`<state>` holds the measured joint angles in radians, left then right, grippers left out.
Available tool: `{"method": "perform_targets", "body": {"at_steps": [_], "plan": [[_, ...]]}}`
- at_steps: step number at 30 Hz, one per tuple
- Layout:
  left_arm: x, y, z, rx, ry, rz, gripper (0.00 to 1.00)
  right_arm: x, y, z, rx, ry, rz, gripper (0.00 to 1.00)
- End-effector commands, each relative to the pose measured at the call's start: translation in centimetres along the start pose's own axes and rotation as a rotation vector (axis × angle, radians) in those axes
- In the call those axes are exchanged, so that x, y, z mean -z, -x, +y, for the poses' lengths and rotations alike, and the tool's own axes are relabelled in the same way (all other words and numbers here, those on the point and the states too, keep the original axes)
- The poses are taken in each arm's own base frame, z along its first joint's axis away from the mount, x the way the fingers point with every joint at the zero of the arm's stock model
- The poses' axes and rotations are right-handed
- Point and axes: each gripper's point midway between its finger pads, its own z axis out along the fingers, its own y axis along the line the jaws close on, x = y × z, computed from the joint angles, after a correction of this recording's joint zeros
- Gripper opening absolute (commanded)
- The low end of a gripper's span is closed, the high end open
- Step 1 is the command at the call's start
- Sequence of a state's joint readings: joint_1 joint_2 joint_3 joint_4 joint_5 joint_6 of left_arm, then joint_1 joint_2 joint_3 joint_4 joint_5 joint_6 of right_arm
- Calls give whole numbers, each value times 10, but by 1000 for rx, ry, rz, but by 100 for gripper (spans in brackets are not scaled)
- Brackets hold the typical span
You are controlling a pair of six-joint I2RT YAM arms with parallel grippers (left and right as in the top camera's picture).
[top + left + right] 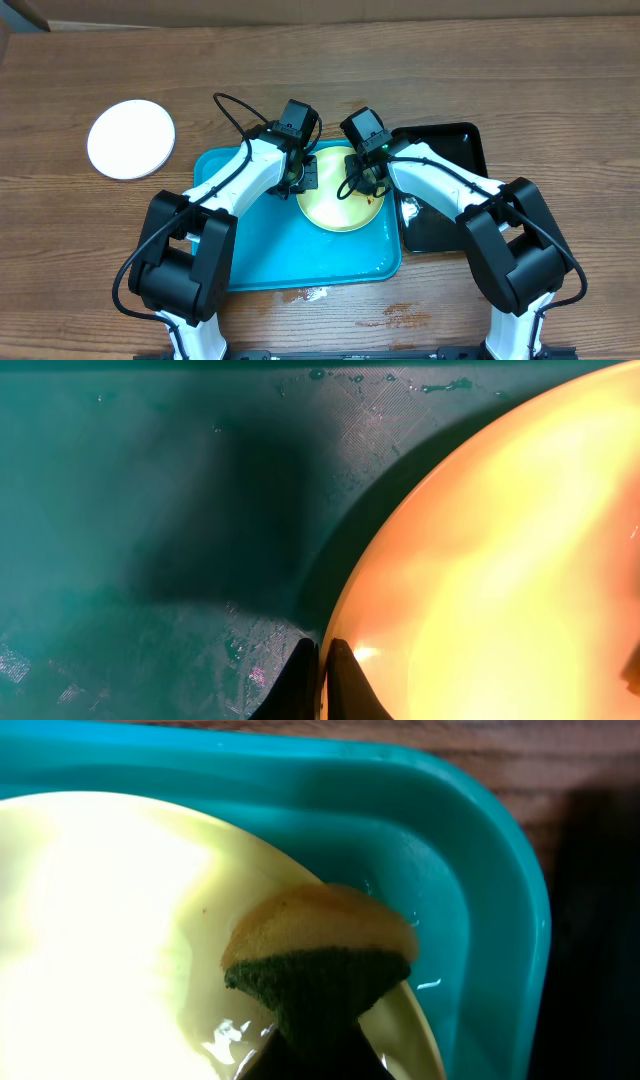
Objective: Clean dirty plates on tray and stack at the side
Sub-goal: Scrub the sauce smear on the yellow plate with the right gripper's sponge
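Left of the left tool (pixel 298 180), 1 white plate (pixel 131 139) rests on the surface (pixel 80 260), likely done; that tool pinches the rim of the pale yellow plate (pixel 335 205) inside the tray (pixel 260 250). Right tool (pixel 362 185) clenches a sponge (pixel 320 950) on this plate, so wiping and stacking remain.

You see the pale yellow plate (pixel 335 205) on the turquoise-blue tray (pixel 270 250), whose floor has a fine woven pattern. The white plate (pixel 131 139) is plain. The sponge (pixel 320 955) is orange-yellow with a dark green face. The small tray (pixel 445 225) is glossy black, and the table (pixel 100 280) is brown wood grain.
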<state>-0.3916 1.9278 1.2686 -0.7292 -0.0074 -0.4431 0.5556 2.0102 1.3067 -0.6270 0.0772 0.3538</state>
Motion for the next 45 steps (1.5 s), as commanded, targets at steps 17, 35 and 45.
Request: {"method": "perform_targets", "body": {"at_steps": [17, 35, 45], "plan": [[-6, 0, 13, 43, 58, -1, 4, -27, -62, -13, -425, -65, 191, 4], [-6, -2, 13, 42, 60, 4, 4, 65, 27, 46, -497, 463, 125, 4], [-6, -3, 12, 120, 54, 7, 4, 86, 20, 37, -504, 450, 136, 4]]}}
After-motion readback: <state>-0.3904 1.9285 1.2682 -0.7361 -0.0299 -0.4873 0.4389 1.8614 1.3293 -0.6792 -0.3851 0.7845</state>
